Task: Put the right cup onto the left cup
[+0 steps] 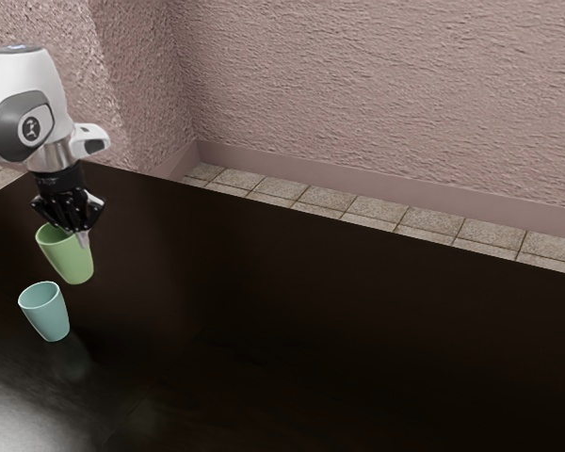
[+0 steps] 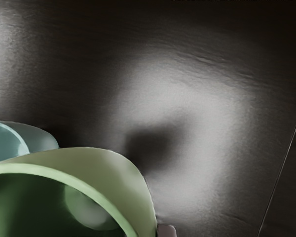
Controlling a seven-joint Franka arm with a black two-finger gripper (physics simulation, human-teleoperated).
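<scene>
In the exterior view my gripper (image 1: 79, 234) is low at the rim of the green cup (image 1: 73, 260), on the side toward the exterior view's right. It is clamped on the cup's wall. The teal cup (image 1: 47, 314) stands upright on the table, nearer the camera than the green one, with its mouth up. From the wrist view, the green cup (image 2: 111, 170) looms large just under my hand, its hollow inside visible, and it partly covers the teal cup (image 2: 37, 138) behind it.
The dark glossy table (image 1: 330, 330) stretches toward the exterior view's right, with its far edge along the tiled floor (image 1: 358, 209). A textured pink wall (image 1: 377, 85) rises beyond. The tip of my gripper finger (image 2: 167, 231) lies against the green cup's outside in the wrist view.
</scene>
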